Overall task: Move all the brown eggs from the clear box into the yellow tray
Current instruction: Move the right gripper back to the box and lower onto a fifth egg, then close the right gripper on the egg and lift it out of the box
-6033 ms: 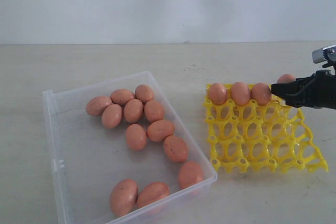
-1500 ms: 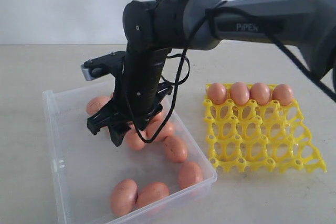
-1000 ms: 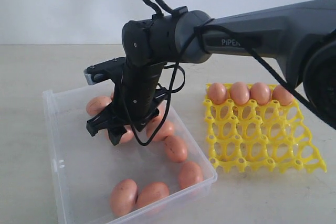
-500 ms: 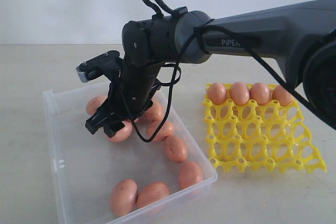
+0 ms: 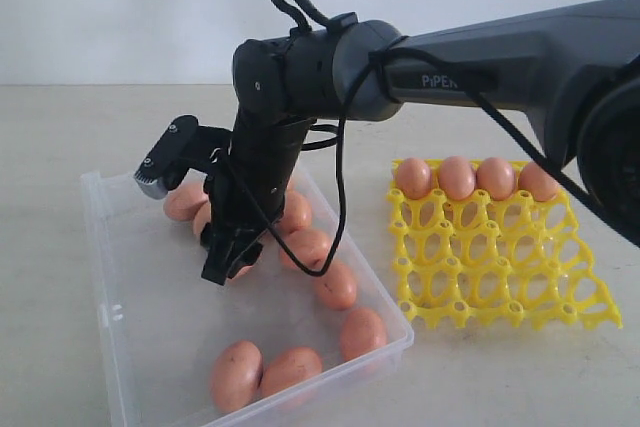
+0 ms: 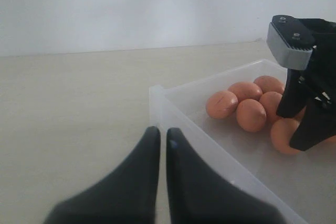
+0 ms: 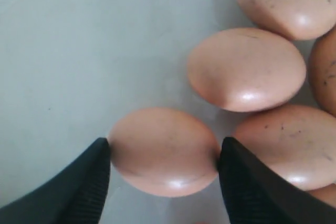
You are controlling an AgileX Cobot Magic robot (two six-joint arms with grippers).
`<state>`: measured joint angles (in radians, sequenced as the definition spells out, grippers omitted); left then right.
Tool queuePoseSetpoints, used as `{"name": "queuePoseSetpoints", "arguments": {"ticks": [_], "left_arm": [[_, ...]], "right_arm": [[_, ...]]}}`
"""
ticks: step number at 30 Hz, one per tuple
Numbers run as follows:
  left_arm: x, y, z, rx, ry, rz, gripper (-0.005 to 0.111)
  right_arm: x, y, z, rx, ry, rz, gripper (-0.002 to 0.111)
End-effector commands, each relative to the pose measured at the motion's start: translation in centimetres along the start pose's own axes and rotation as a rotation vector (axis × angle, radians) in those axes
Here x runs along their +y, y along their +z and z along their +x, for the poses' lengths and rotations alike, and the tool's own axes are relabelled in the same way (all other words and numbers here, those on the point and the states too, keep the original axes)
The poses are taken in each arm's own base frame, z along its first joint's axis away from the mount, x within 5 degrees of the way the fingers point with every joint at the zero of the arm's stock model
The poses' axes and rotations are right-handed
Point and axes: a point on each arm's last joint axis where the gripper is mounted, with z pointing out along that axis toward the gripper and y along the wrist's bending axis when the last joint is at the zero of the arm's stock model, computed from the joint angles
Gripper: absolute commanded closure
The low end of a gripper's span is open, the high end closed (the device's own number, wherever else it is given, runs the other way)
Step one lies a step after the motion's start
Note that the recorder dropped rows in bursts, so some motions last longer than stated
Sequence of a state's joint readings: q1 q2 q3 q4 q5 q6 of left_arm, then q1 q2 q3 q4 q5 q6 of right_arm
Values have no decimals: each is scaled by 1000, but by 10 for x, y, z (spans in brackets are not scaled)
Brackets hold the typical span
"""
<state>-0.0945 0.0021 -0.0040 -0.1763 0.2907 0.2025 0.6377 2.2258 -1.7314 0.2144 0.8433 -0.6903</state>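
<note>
Right arm (image 5: 500, 42) extends from the right, passing above the tray (image 5: 500, 277). Forearm roughly level, wrist bent steeply down into the box (image 5: 150, 317). Right gripper (image 5: 222, 269) points at the box floor, fingers spread, one tip at each side of an egg (image 7: 164, 150) lying there. Tips appear to meet the shell; any squeeze cannot be told. Other eggs (image 5: 305, 247) clustered just beside it, three more (image 5: 237, 375) by the near wall. Four eggs (image 5: 457, 178) sit in the tray's far row. Left gripper (image 6: 160, 132) well above the table (image 6: 63, 103), just outside a box corner, fingers pressed together.
</note>
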Motion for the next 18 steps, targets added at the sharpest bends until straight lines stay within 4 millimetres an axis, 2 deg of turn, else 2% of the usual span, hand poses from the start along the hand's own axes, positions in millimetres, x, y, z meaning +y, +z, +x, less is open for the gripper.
{"name": "queuePoseSetpoints", "arguments": {"ticks": [1, 7, 10, 12, 15, 18], "left_arm": [[0, 0, 1, -5, 3, 3, 103], [0, 0, 1, -5, 3, 3, 103], [0, 0, 1, -5, 3, 3, 103], [0, 0, 1, -5, 3, 3, 103], [0, 0, 1, -5, 3, 3, 103], [0, 0, 1, -5, 3, 3, 103]], "right_arm": [[-2, -2, -2, -13, -133, 17, 56], [1, -2, 0, 13, -179, -21, 56], [3, -13, -1, 16, -53, -20, 56], [4, -27, -3, 3, -27, -11, 56], [7, -45, -4, 16, -74, -16, 56], [11, -45, 0, 52, -212, -61, 56]]}}
